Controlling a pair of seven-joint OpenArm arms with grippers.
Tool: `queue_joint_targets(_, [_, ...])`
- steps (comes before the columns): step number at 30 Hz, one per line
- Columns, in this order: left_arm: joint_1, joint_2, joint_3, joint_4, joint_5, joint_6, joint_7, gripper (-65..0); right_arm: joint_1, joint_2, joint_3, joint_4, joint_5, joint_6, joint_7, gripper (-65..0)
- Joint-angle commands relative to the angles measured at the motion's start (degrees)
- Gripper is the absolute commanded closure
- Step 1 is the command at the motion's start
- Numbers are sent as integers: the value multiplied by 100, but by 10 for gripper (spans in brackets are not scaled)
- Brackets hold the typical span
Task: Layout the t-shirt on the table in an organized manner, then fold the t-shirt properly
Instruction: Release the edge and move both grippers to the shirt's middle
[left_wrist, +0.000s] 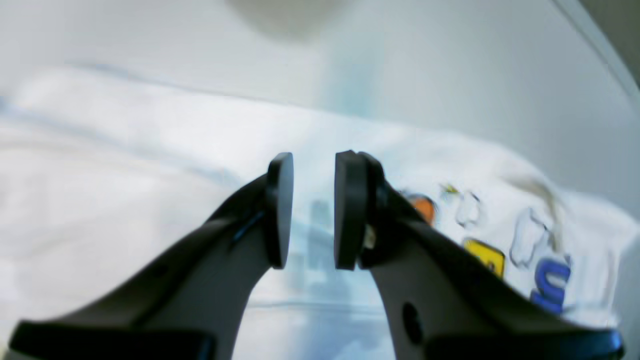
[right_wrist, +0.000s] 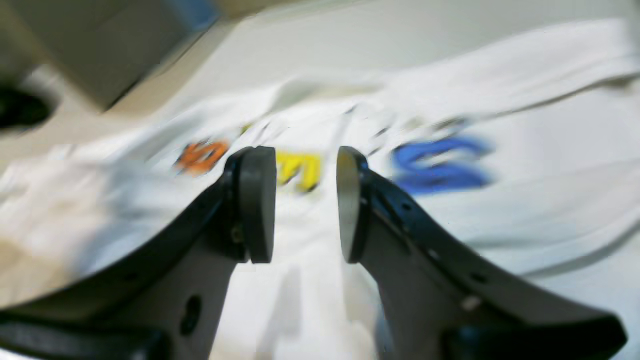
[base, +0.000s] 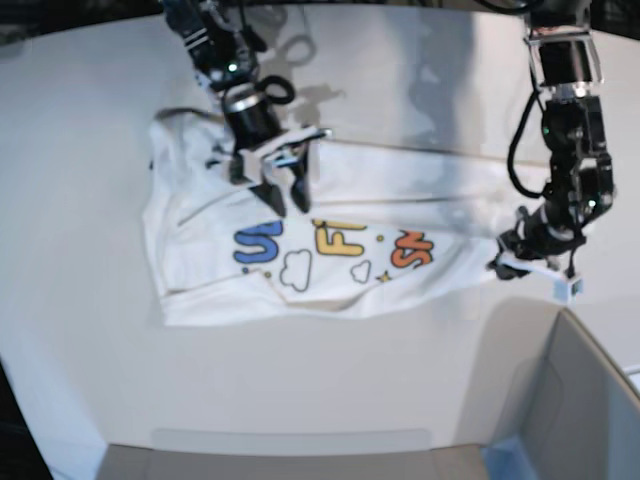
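The table (base: 80, 120) is bearing the t-shirt (base: 300, 215), lying print-up across its middle but rumpled, so spreading is apparently unfinished. The right gripper (base: 284, 190) is hovering over the shirt's upper edge, jaws parted, holding nothing. The left gripper (base: 515, 255) is poised at the shirt's far end, jaws parted, empty.

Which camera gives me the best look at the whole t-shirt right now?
The base view: the whole t-shirt lies spread on the table, print legible. The left wrist view shows much of it, but blurred, the right wrist view a smeared stretch of print.
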Motion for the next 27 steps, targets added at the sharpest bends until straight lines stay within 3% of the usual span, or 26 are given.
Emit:
queue_joint_targets(1, [-89,-213,265,122,25,35,-63,-157,111,3,-176,24,-27,-3,-12,-211])
queue_joint_targets(5, [-248,-486,1276,175,25,35,-63,-158,217,-23,-624,-125,-10,-3,-531,-211])
queue_joint_targets(10, [-327,-627,1935,149,77,44,-54,-159,261,-59,-694,-187,-1,-3,-592,-211])
queue_joint_targets(13, [-327,-539,1971,131,868,176,-54,-160,296,-226,-694,-275,-1,-3,-601,-211])
queue_joint_targets(19, [-327,85,1979,-317,2873,220,78,-161,331,-366,-712,-407,-1,-3,-601,-211])
queue_joint_targets(23, [-327,191,1979,-300,3145,202,60,-161,393,-401,-712,-407,-1,-3,-601,-211])
queue_joint_targets(27, [-467,191,2138,-141,3172,-404,51,-161,463,-428,-826,-371,-1,-3,-601,-211])
